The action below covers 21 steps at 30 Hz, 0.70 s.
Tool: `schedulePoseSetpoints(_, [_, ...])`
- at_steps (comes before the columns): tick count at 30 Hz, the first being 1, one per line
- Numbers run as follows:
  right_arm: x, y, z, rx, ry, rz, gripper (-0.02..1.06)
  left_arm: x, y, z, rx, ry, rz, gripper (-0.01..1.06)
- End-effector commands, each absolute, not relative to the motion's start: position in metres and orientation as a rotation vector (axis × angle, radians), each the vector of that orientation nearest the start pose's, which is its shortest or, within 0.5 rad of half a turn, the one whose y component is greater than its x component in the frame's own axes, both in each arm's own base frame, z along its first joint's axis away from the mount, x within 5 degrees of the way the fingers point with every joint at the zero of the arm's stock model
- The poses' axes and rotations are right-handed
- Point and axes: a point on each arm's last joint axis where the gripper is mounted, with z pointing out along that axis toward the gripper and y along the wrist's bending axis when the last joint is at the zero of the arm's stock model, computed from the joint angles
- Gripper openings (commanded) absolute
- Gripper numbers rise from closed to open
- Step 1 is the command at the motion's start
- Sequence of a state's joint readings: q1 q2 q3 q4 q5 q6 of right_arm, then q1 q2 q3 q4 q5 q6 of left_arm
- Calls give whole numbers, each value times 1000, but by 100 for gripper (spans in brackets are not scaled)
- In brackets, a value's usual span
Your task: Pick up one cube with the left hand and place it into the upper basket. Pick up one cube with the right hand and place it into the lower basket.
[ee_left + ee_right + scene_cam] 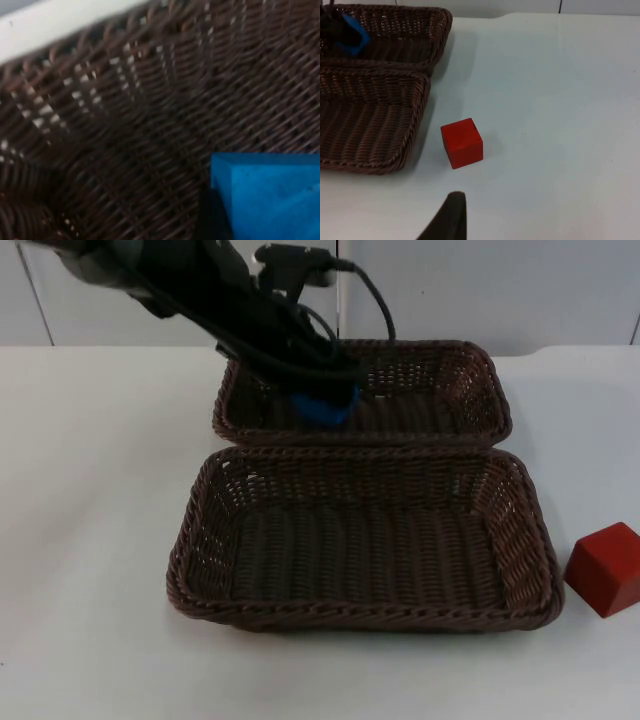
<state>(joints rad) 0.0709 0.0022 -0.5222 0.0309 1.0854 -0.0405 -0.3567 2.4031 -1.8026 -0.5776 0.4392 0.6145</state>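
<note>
— What's nearest?
— A red cube on the white desk, just beside the lower basket — plain, matte, sharp-edged. The right end effector hovers near it; I cannot tell how wide it stands.
— And farther back?
— The left end effector is inside the upper basket, clamped on a bright blue cube — above the dark brown weave.

Top view: fixed, high, facing down and forward. Left wrist view: close above dark brown woven wicker upper basket, beside blue cube. Right wrist view: farther back, facing red cube. Shared with top view: both baskets, both cubes.
</note>
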Motion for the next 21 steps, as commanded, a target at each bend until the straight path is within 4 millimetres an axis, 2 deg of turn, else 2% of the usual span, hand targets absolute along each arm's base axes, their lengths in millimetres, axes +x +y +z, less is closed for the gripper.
schedulePoseSetpoints(1, [-8, 2, 280, -107, 2042, 52, 105, 479, -205, 113, 634, 2385, -427, 0])
schedulePoseSetpoints(4, [-8, 2, 280, -107, 2042, 52, 105, 479, -205, 112, 637, 2388, -430, 2])
schedulePoseSetpoints(7, [-8, 2, 280, -107, 2042, 52, 105, 479, -205, 112, 641, 2394, -434, 19])
schedulePoseSetpoints(8, [-8, 2, 280, -107, 2042, 52, 105, 479, -205, 112, 641, 2394, -434, 19])
schedulePoseSetpoints(10, [-8, 2, 280, -107, 2042, 52, 105, 478, -205, 112, 642, 2399, -439, 40])
schedulePoseSetpoints(11, [-8, 2, 280, -107, 2042, 52, 105, 478, -206, 112, 633, 2400, -449, 56])
schedulePoseSetpoints(12, [-8, 2, 280, -107, 2042, 52, 105, 478, -206, 112, 629, 2402, -454, 62])
schedulePoseSetpoints(13, [-8, 2, 280, -107, 2042, 52, 105, 478, -206, 112, 629, 2402, -454, 62])
schedulePoseSetpoints(14, [-8, 2, 280, -107, 2042, 52, 105, 477, -206, 113, 626, 2410, -469, 76])
schedulePoseSetpoints(16, [-8, 2, 280, -107, 2042, 52, 105, 476, -207, 118, 634, 2409, -478, 89])
schedulePoseSetpoints(19, [-8, 2, 280, -107, 2042, 52, 105, 474, -207, 128, 641, 2399, -486, 96])
schedulePoseSetpoints(21, [-8, 2, 280, -107, 2042, 52, 105, 474, -207, 144, 644, 2368, -483, 98])
